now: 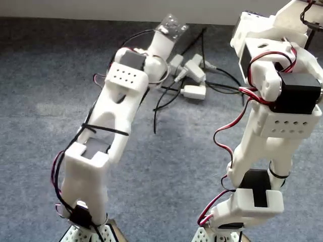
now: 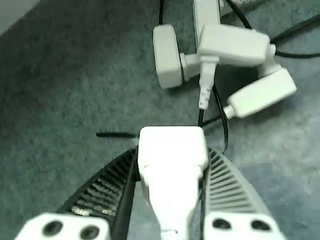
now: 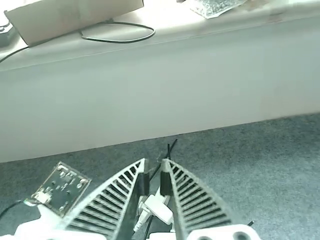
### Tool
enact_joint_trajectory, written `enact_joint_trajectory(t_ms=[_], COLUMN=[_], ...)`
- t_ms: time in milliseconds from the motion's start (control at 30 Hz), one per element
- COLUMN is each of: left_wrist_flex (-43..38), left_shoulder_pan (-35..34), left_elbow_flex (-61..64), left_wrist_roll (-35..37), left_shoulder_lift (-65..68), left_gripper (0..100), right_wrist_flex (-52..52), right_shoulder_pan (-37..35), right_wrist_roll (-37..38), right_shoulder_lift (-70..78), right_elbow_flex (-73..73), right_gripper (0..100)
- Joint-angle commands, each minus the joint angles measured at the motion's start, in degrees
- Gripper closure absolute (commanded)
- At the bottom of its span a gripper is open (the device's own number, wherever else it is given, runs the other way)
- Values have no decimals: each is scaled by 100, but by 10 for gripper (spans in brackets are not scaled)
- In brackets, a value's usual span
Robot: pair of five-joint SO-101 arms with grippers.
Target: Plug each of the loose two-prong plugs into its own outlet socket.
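High view: your grey carpet [image 1: 40, 151] meets a pale wall [image 1: 75, 7] at twelve o'clock; left end effector [image 2: 172, 150] grips a white plug [image 2: 172, 175].

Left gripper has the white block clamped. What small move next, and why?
Probably ease the left gripper forward toward the white connectors lying ahead. Its fingers are clamped on the white connector block, but bare carpet separates that block from the cluster, so nothing can mate yet.
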Motion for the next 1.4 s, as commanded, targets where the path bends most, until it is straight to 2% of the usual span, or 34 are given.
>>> enact_joint_trajectory(t_ms=[0,100,233,467,633,800,1067,1233,1367], left_wrist_flex=[-114,-211,-316,-299,149,1301,3068,3200,3218], left_shoulder_pan=[277,391,312,75,-171,-330,-365,-796,-1042], left_elbow_flex=[-3187,-4646,-5895,-5859,-5859,-5859,-5833,-5279,-3837], left_wrist_roll=[-695,-1125,-826,299,624,624,607,642,993], left_shoulder_lift=[1877,3116,4224,4048,3143,1771,-576,-1666,-2844], left_gripper=[987,905,790,716,712,712,712,712,712], right_wrist_flex=[-66,22,66,66,75,75,268,365,945], right_shoulder_pan=[75,198,356,347,347,338,-40,-57,-462], right_wrist_roll=[-53,-62,-62,-62,-44,-70,-44,-62,-26], right_shoulder_lift=[-251,-251,-251,-251,-251,-251,-251,-224,-242], right_elbow_flex=[-382,-523,-673,-655,-664,-629,-646,-611,-629], right_gripper=[935,935,935,935,934,865,864,864,864])
